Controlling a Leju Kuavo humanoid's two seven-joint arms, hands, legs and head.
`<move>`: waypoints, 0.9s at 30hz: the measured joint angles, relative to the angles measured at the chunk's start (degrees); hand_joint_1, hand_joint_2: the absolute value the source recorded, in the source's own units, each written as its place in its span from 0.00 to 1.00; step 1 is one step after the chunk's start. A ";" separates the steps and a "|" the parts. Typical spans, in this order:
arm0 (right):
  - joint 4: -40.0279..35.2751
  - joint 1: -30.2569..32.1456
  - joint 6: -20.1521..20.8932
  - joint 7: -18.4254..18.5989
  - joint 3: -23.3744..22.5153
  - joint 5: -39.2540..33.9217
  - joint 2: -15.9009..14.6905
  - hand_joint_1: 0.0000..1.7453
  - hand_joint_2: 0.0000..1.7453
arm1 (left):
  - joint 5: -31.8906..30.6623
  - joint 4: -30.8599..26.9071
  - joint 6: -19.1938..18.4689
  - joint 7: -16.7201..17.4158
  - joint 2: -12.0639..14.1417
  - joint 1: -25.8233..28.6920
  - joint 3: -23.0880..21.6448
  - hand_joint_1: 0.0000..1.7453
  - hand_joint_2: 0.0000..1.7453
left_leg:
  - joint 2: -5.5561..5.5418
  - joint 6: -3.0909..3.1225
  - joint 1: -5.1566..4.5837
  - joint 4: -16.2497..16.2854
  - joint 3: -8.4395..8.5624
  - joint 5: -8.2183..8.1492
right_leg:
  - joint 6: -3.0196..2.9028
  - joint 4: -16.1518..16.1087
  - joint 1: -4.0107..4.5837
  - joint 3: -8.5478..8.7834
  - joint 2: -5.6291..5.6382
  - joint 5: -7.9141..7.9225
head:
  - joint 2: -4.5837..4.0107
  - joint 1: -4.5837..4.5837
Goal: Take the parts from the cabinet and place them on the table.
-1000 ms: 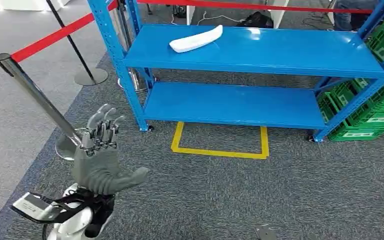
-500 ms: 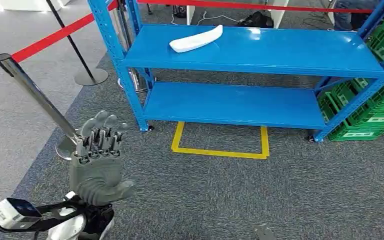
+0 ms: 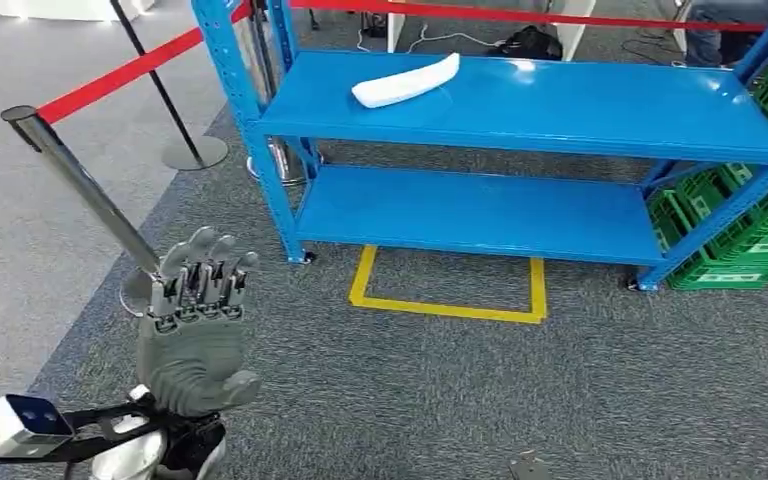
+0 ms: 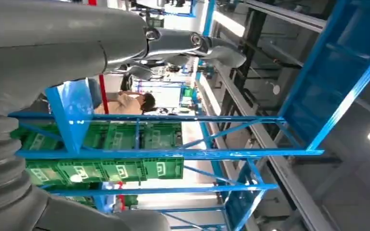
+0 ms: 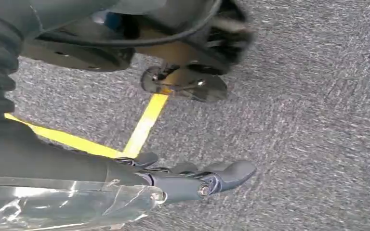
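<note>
1. Left hand, lower left of frame: raised, fingers spread, holding nothing, presumably readied for reaching.
2. White part, upper centre: lying on the blue cabinet top shelf, untouched.
3. Right hand: hanging over carpet, fingers apart, nothing held.

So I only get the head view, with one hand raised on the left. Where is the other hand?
Observer: The right hand hangs low over the carpet, beside yellow tape.
Operator: Is it holding anything?
Observer: No, its fingers are stretched out with nothing in them.
Operator: What does the left wrist camera see?
Observer: A person in a light top, beyond a blue rack.
</note>
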 joint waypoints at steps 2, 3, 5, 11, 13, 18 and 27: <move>0.26 -0.08 0.07 0.11 0.00 0.00 0.02 0.00 1.00 | 0.17 -0.06 -0.44 0.00 -0.07 0.09 0.35 0.00 1.00 | -0.12 -0.66 -0.33 0.53 -0.41 0.00 | -1.52 -0.09 0.24 -0.07 0.43 0.03 | 0.00 -0.02; 0.26 -0.02 0.02 0.20 0.00 0.00 0.00 0.00 1.00 | 0.04 -0.11 -0.55 0.00 -0.09 0.15 0.55 0.00 1.00 | -0.13 -0.83 -0.26 0.35 -0.38 0.11 | -1.88 0.13 0.46 -0.18 0.44 -0.04 | 0.00 -0.24; 0.26 0.00 -0.07 0.44 0.00 -0.07 0.00 0.00 1.00 | 0.17 -0.41 -0.96 0.00 -0.11 0.23 0.92 0.00 0.00 | -0.06 -1.42 0.00 0.41 -0.47 -0.28 | -2.95 0.05 0.37 -0.22 0.42 0.03 | 0.00 -0.22; 0.26 -0.05 -1.11 3.03 -0.02 -0.74 0.00 0.00 0.00 | 1.35 -1.01 -2.69 -0.02 -0.22 0.71 2.21 0.00 0.00 | 0.37 -1.90 -0.04 19.15 -9.96 -8.09 | -3.91 0.05 0.44 -0.20 -0.22 -0.14 | 0.00 -0.61; 0.26 -0.18 -2.10 5.53 -0.04 -1.12 0.00 0.00 0.00 | 1.40 -1.01 -3.83 -0.02 -0.26 0.76 2.36 0.00 0.00 | 0.38 -1.57 -0.04 13.48 -7.48 -3.58 | -3.85 0.05 0.44 -0.01 -0.20 -0.20 | 0.00 -0.63; 0.26 -0.60 -2.93 6.64 -0.13 -0.78 -0.02 0.00 0.00 | 1.50 -0.98 -4.63 -0.02 -0.42 0.76 2.32 0.00 0.00 | 0.86 -0.84 -0.23 1.22 -1.81 0.14 | -2.50 -0.12 0.90 -0.07 -0.09 -0.39 | 0.00 -0.63; 0.28 -0.64 -5.79 11.51 0.31 1.33 -0.02 0.00 0.00 | 3.47 -1.01 -3.93 -0.02 -0.57 0.86 2.62 0.00 0.00 | 0.62 1.07 -0.33 0.84 -1.19 0.05 | -1.35 17.20 0.88 -8.51 -0.10 -7.26 | 0.00 -0.04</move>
